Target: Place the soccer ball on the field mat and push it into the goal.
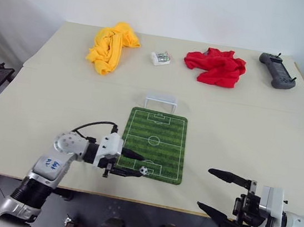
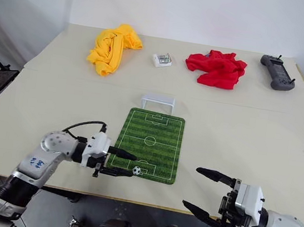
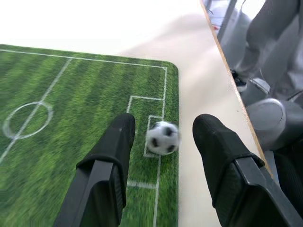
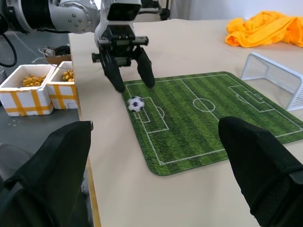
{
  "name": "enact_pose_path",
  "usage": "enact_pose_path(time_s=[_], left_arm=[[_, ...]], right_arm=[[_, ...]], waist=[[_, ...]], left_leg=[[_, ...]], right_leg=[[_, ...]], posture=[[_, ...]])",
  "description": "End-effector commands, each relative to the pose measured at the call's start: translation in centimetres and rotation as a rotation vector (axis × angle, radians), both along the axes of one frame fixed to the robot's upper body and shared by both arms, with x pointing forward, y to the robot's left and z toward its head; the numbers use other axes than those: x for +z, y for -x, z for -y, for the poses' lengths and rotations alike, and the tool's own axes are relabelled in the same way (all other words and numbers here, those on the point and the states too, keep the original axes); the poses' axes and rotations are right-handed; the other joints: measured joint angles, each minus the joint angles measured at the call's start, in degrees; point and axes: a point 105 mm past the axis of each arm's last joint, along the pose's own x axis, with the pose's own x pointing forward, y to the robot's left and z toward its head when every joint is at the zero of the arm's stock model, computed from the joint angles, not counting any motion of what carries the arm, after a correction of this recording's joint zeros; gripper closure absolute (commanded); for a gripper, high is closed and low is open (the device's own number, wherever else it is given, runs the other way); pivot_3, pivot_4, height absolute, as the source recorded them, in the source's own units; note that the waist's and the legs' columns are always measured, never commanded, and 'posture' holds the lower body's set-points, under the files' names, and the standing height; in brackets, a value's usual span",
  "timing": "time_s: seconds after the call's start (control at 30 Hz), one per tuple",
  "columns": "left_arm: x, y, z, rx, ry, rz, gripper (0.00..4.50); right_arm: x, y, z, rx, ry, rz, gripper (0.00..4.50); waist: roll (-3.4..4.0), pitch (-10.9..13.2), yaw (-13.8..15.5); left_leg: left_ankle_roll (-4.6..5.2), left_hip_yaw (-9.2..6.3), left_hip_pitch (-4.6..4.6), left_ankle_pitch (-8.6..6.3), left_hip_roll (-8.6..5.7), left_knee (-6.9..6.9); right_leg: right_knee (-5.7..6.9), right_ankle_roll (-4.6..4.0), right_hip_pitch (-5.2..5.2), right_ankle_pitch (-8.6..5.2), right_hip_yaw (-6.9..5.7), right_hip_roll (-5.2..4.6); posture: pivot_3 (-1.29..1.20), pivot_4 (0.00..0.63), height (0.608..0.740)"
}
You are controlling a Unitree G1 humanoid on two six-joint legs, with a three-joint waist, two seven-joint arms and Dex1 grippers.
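Soccer ball (image 1: 143, 170) sits on your field mat (image 1: 163, 135)'s near end, loose between your left gripper (image 1: 132, 164)'s parted fingers; right gripper (image 1: 217, 192) gapes wide.

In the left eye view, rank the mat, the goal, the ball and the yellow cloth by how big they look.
1. Mat, largest.
2. Yellow cloth; it lies farther from the camera, so it may really be larger than it looks.
3. Goal.
4. Ball, smallest by far.
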Motion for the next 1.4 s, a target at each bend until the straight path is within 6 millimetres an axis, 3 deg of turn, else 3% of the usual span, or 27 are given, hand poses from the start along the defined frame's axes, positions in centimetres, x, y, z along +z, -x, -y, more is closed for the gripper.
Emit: enact_pose_path(time_s=[0.03,0.33,0.43,0.57,0.63,0.8,1.13,1.4], left_arm=[[1.0,0.2,-2.2,0.056,0.02,0.072,2.15],[0.6,4.6,-6.2,0.011,0.06,-0.011,2.15],[0.5,5.1,-6.9,0.021,0.082,-0.051,2.7],[0.5,6.2,-7.0,-0.012,0.111,-0.076,3.9],[0.1,7.0,-6.5,-0.049,0.113,-0.106,4.47],[-0.9,7.5,-4.3,-0.101,0.124,-0.141,4.47],[-2.1,4.9,1.5,-0.091,0.162,-0.154,4.47],[-2.4,2.8,3.4,-0.084,0.158,-0.134,4.47]], right_arm=[[0.5,0.0,-0.3,0.016,-0.021,0.02,0.0],[0.5,0.2,-0.6,0.034,-0.035,0.019,0.0],[0.8,0.1,-0.7,0.046,-0.034,0.038,0.0],[1.0,0.2,-0.7,0.061,-0.028,0.049,0.0],[0.8,0.3,-0.7,0.068,-0.019,0.045,0.0],[0.7,0.3,-0.6,0.059,-0.006,0.056,0.0],[0.4,0.4,2.6,-0.106,0.041,0.057,0.0],[0.0,1.3,2.8,-0.169,0.029,0.032,0.0]], waist=[[0.0,0.0,0.01],[0.04,-0.01,0.23],[0.04,-0.01,0.19],[0.05,-0.02,0.11],[0.05,-0.02,0.04],[0.09,-0.04,0.14],[0.15,-0.07,0.19],[0.18,-0.09,0.16]], left_leg=[[0.0,0.0,0.0,0.0,0.01,-0.01],[0.0,-0.03,-0.01,-0.01,0.03,-0.11],[0.03,-0.02,-0.01,-0.02,0.02,-0.11],[0.05,-0.01,-0.02,-0.03,0.05,-0.13],[0.04,-0.01,-0.01,-0.03,0.09,-0.17],[0.03,0.0,-0.02,-0.04,0.1,-0.17],[0.1,0.07,-0.01,-0.05,-0.01,-0.15],[0.1,0.25,0.04,-0.04,0.02,-0.12]], right_leg=[[0.0,0.0,0.0,0.0,-0.01,0.0],[-0.17,-0.02,0.03,-0.01,-0.03,-0.15],[-0.35,-0.03,0.11,-0.01,-0.03,-0.16],[-0.42,-0.04,0.12,0.0,-0.03,-0.16],[-0.42,-0.05,0.1,0.0,-0.03,-0.16],[-0.45,-0.05,0.12,0.01,-0.04,-0.15],[-0.42,0.01,0.12,0.04,-0.03,-0.04],[-0.37,0.01,0.1,0.04,0.05,0.01]], posture=[[0.0,0.15,0.74],[0.0,0.15,0.74],[0.0,0.15,0.74],[0.0,0.15,0.74],[0.0,0.15,0.74],[0.0,0.15,0.74],[0.0,0.15,0.74],[0.0,0.15,0.74]])
